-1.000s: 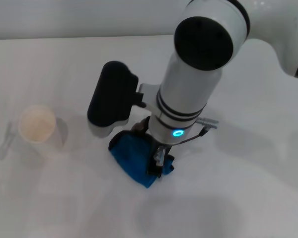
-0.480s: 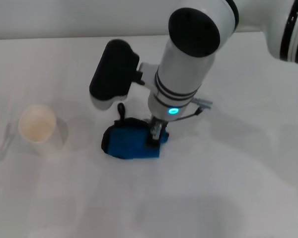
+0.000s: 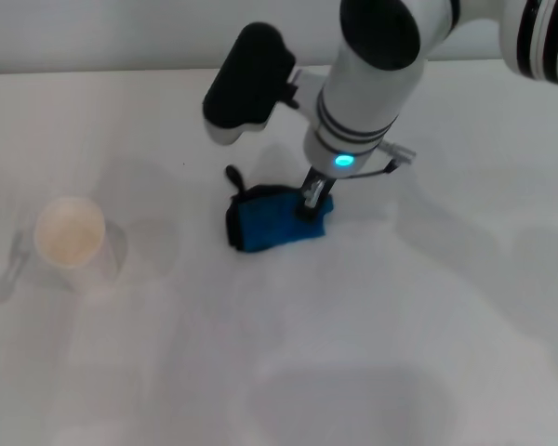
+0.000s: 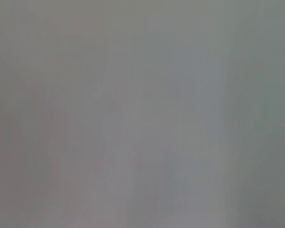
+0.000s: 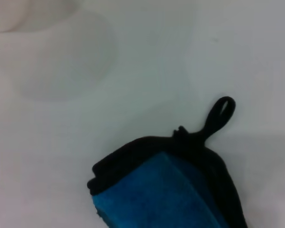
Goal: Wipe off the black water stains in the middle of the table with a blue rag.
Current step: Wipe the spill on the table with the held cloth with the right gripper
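The blue rag (image 3: 277, 221) with black edging and a small black loop (image 3: 232, 174) lies on the white table (image 3: 428, 325) near its middle. My right gripper (image 3: 312, 201) reaches down from the upper right and is shut on the rag's right end, pressing it to the tabletop. The right wrist view shows the rag (image 5: 166, 194) and its loop (image 5: 219, 114) on bare white table. No black water stain shows in any view. The left gripper is out of view; the left wrist view shows only plain grey.
A white paper cup (image 3: 70, 232) stands upright at the left of the table, well apart from the rag. The right arm's thick white forearm (image 3: 372, 84) and its black wrist camera housing (image 3: 249, 79) hang over the table's far middle.
My right gripper has dragged the blue rag across the table, away from me and to the right. The rag has turned so its loop points to the far left. The cup has not moved.
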